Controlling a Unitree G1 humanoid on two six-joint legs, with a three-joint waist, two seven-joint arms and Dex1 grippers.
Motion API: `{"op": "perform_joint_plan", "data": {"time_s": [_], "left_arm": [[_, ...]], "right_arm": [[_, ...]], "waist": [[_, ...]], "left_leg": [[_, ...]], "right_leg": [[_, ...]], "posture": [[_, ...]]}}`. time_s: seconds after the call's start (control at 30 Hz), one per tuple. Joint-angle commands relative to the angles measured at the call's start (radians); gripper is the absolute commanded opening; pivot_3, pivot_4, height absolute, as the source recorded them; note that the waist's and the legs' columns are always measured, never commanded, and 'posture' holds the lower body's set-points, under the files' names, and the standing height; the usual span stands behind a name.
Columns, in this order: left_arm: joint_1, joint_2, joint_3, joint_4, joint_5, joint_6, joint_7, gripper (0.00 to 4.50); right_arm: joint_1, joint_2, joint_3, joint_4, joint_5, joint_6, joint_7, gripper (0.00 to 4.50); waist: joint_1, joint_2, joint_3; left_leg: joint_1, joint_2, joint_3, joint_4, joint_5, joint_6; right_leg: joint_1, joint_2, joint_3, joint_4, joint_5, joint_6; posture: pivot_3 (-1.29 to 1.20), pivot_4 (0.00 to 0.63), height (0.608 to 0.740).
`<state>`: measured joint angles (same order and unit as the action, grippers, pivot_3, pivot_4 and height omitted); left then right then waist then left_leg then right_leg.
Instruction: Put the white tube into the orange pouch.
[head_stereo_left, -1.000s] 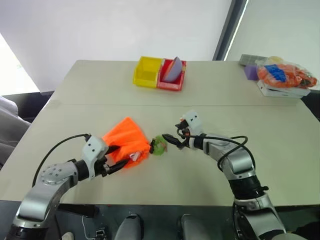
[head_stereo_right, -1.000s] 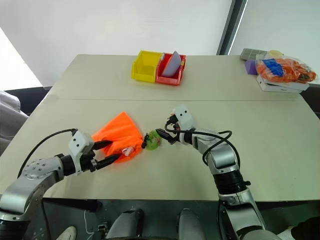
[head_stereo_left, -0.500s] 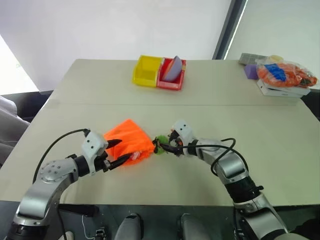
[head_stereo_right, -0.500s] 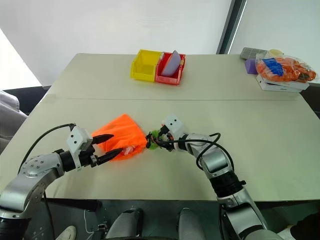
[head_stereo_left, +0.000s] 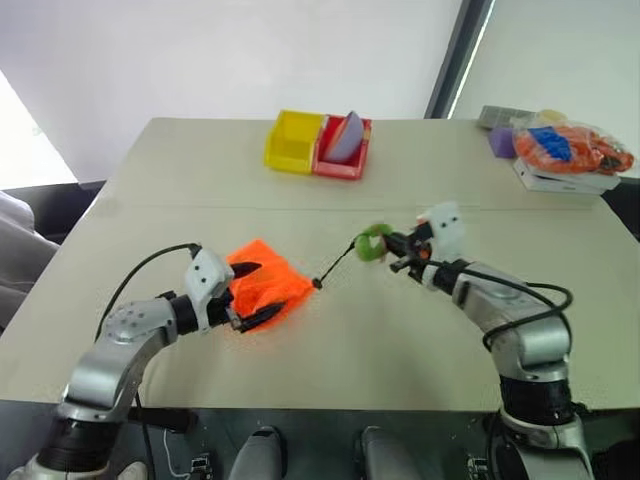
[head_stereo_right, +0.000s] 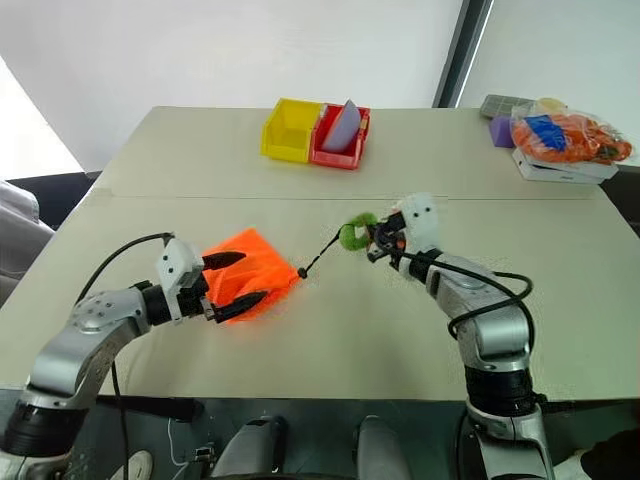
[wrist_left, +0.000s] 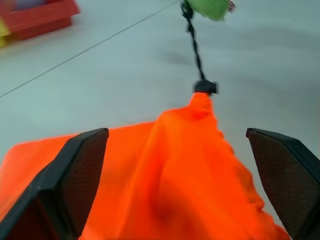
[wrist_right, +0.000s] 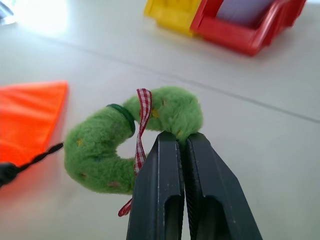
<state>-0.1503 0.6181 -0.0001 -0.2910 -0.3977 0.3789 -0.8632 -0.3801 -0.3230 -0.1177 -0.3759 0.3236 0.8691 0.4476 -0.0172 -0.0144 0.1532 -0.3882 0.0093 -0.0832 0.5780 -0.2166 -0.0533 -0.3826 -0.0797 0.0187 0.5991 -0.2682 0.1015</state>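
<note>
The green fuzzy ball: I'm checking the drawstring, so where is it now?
In the head views the green fuzzy ball hangs pinched in the right gripper, right of the orange pouch, joined to it by the taut black cord.

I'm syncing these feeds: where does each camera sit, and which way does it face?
Head views: on the head, looking forward and down at the table; both arms show.
Left wrist view: along the open left gripper, over the pouch.
Right wrist view: along the shut right gripper, pinching the green ornament.
Shared: pouch, cord, ornament, red bin.
</note>
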Motion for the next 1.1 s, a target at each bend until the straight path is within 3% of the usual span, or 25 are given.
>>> {"op": "perform_joint_plan", "data": {"time_s": [0.03, 0.2, 0.33, 0.5, 0.8, 1.1], "left_arm": [[-0.047, -0.002, -0.038, 0.018, 0.049, -0.071, -0.019, 4.47], [-0.103, -0.024, -0.096, 0.074, 0.087, -0.126, -0.048, 4.47], [-0.189, -0.11, 0.024, 0.174, -0.078, 0.03, 0.011, 4.47], [-0.255, -0.067, 0.083, 0.301, -0.2, 0.159, -0.122, 4.47], [-0.345, -0.016, -0.018, 0.413, -0.126, 0.12, -0.302, 4.47], [-0.443, -0.098, -0.108, 0.531, -0.056, 0.07, -0.362, 4.47]], "right_arm": [[-0.039, 0.022, -0.037, -0.068, 0.06, 0.007, -0.025, 0.0], [-0.058, 0.024, -0.036, -0.083, 0.092, -0.001, -0.045, 0.0], [-0.075, 0.028, -0.026, -0.077, 0.109, -0.012, -0.061, 0.0], [-0.088, 0.033, 0.01, -0.049, 0.099, -0.03, -0.073, 0.0], [-0.104, 0.037, 0.041, -0.026, 0.096, -0.057, -0.088, 0.0], [-0.106, 0.032, 0.06, -0.025, 0.095, -0.063, -0.097, 0.0]], "waist": [[0.0, 0.0, 0.0], [0.003, 0.001, 0.0], [0.004, 0.001, 0.0], [-0.006, 0.001, -0.001], [0.002, 0.001, 0.0], [0.003, 0.001, -0.001]], "left_leg": [[0.0, 0.0, 0.0, 0.0, 0.0, 0.0], [0.0, 0.0, 0.0, 0.0, 0.0, 0.0], [-0.001, 0.0, 0.0, 0.0, 0.0, 0.0], [0.0, 0.002, 0.0, 0.001, 0.0, 0.001], [0.0, 0.003, 0.0, 0.001, 0.0, 0.0], [-0.001, 0.003, 0.0, 0.001, 0.0, 0.001]], "right_leg": [[0.0, 0.0, 0.0, 0.0, 0.0, 0.0], [0.0, 0.0, 0.0, 0.0, 0.0, 0.0], [0.0, 0.0, 0.0, 0.0, 0.0, 0.0], [-0.001, 0.003, -0.001, 0.003, 0.001, 0.001], [-0.001, 0.004, 0.0, 0.003, 0.0, 0.0], [-0.002, 0.005, 0.0, 0.004, 0.001, 0.0]], "posture": [[0.0, 0.15, 0.74], [0.0, 0.15, 0.74], [0.0, 0.15, 0.74], [0.0, 0.15, 0.74], [0.0, 0.15, 0.74], [0.0, 0.15, 0.74]]}}
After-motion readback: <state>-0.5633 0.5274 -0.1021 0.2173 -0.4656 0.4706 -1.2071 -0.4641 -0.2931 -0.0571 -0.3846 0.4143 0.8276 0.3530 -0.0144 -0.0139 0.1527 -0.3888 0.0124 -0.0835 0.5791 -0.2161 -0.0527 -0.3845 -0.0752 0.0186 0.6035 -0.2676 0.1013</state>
